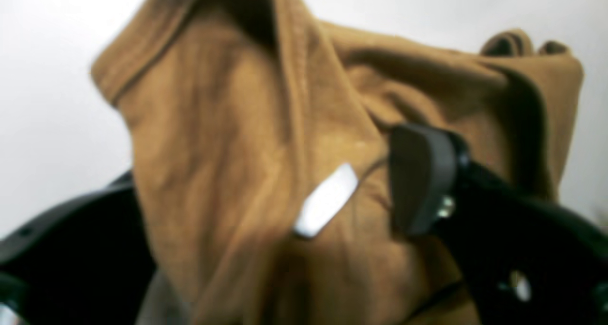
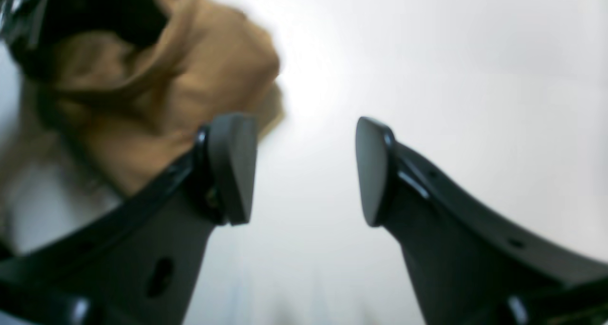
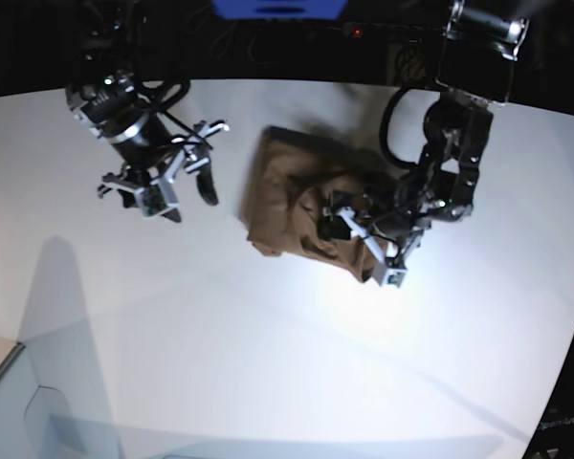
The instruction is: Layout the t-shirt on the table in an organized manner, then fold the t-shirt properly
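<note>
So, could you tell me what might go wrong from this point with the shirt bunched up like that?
1. The left end effector is buried in the crumpled t-shirt; it may be pinching several layers, so a pull could drag the whole bundle rather than spread it.
2. The right end effector is open, off the cloth; with one grip only, the shirt may slide on the glossy table.
3. The white tag shows, so an inner surface may face up.

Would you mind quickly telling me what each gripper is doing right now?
Left gripper: in the bunched t-shirt; whether it is clamped cannot be told.
Right gripper: open, holding nothing.
</note>
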